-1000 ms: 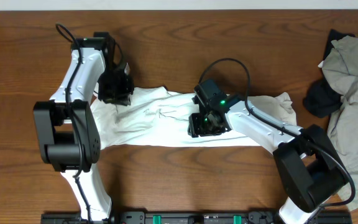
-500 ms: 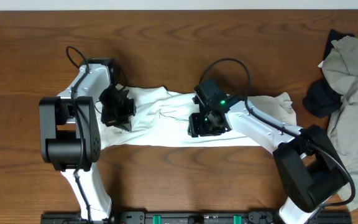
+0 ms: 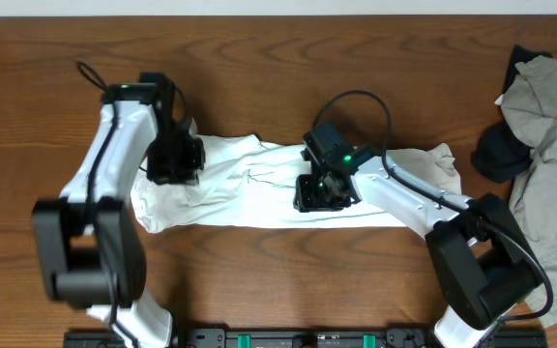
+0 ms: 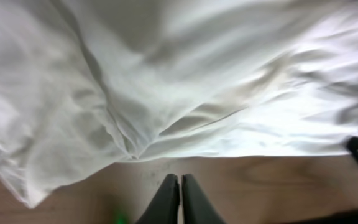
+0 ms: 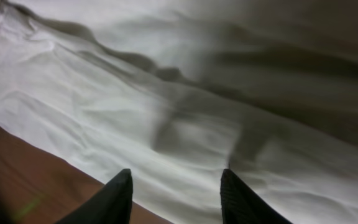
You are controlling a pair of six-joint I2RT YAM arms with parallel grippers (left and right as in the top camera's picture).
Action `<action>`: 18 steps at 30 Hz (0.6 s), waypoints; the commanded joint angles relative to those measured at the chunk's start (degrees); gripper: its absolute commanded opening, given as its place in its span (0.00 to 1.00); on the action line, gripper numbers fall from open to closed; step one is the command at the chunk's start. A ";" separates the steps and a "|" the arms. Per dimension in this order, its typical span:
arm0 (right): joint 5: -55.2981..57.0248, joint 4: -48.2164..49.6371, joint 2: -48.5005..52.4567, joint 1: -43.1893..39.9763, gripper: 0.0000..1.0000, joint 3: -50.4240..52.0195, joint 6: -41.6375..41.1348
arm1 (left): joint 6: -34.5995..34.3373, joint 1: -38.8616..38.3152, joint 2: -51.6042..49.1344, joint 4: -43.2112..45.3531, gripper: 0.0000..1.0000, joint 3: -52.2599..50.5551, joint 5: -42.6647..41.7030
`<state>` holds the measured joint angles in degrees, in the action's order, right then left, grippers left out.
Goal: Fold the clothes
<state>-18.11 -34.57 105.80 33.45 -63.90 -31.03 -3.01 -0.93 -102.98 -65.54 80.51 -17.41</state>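
Item under inspection: white T-shirt (image 3: pixel 240 188), lying bunched and wrinkled in a long band across the middle of the wooden table (image 3: pixel 278 68), running from the left arm to the right arm. Left gripper (image 4: pixel 179 180) sits at the shirt's left end; its two fingers are pressed together with nothing seen between them, their tips above the cloth, inside its front edge. Right gripper (image 5: pixel 176 173) stands over the middle of the band near its front edge; its fingers (image 5: pixel 120 193) are spread apart, with the creased cloth lying flat beneath them and no fabric pinched. At the table's right edge, well apart from the shirt, lies a heap of grey garments (image 3: pixel 549 116) with a dark garment (image 3: pixel 496 155) against its left side.
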 commanded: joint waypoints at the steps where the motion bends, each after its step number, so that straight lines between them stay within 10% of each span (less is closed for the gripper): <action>1: -3.85 1.77 -0.13 -2.29 0.37 0.35 -1.01 | -0.31 -0.17 2.29 1.44 0.11 1.09 -0.15; 12: -14.91 17.92 -0.15 -5.38 0.03 0.35 0.50 | -1.75 -4.68 -2.01 15.34 0.10 -5.16 -6.60; 18: -14.91 24.94 -0.15 -6.05 0.01 0.35 -3.80 | -4.85 -6.29 -4.50 20.31 0.10 -5.25 -6.60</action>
<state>-31.79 -10.61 105.80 28.01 -63.66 -32.32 -6.02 -6.96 -106.52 -45.98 75.26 -22.94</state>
